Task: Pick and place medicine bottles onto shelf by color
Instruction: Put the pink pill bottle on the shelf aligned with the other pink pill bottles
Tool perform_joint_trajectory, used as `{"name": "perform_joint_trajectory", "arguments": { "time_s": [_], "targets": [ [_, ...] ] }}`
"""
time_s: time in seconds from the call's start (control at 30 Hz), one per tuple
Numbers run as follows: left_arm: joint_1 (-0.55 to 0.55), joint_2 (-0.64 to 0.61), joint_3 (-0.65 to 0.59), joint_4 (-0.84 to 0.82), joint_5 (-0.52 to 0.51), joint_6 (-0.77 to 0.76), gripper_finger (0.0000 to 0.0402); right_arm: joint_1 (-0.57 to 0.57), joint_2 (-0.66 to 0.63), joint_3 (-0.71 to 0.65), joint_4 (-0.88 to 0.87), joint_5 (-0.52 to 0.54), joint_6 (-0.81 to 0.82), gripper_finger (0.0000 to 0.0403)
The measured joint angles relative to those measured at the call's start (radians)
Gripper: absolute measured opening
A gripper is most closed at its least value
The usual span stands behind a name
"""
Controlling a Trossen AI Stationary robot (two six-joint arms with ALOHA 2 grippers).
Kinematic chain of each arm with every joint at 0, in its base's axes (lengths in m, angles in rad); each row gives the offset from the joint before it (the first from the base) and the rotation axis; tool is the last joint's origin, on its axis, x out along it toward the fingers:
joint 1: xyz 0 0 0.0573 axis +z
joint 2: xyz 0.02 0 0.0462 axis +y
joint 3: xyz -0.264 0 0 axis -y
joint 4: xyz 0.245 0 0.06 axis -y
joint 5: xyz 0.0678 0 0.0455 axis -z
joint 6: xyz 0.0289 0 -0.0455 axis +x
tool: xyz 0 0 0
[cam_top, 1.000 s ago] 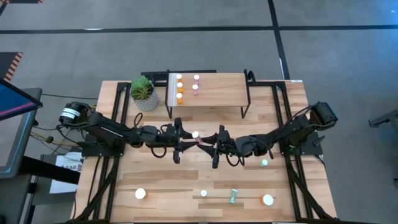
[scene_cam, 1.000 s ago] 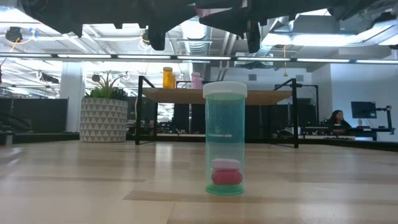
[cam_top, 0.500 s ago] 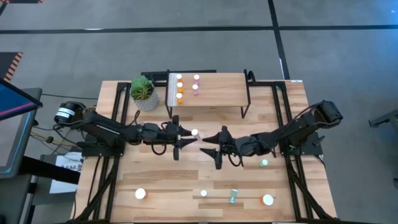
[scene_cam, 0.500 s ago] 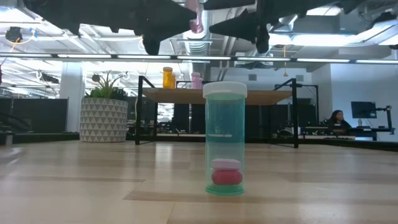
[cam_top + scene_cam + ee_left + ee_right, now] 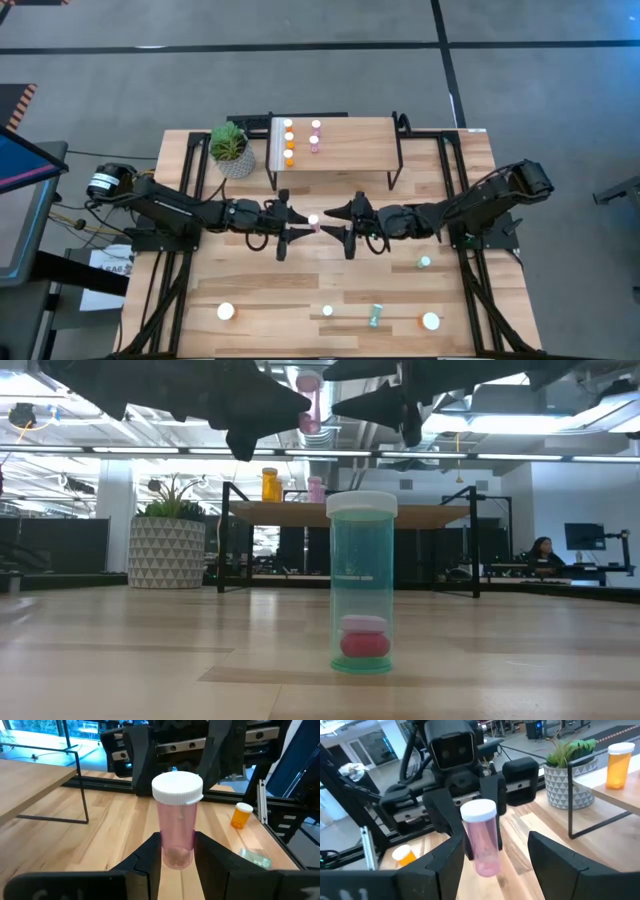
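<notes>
Since a second ago, the right gripper (image 5: 334, 221) had let go. From above, the pink bottle (image 5: 314, 219) sat mid-counter, before the shelf (image 5: 350, 150). Left wrist: left gripper (image 5: 177, 851) fingers clamped it. Right wrist: own fingers stood apart.

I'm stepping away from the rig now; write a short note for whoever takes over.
Left gripper: shut on the pink bottle, held upright in the air in front of the shelf.
Right gripper: open, fingers either side of that bottle, not gripping.
Done: five bottles on the shelf, three orange and two pink.
Left: place the held pink one with the pinks; then the bottles on the table, including an upright teal one, a teal one lying down and some orange ones.
</notes>
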Motion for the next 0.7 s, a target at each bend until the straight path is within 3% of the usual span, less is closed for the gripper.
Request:
{"name": "perform_joint_trajectory", "arguments": {
  "time_s": [0.7],
  "targets": [
    [0.000, 0.000, 0.000, -0.001, 0.002, 0.001, 0.0089, -0.071, 0.000, 0.000, 0.069, -0.176, -0.077, 0.0251]
  ]
}}
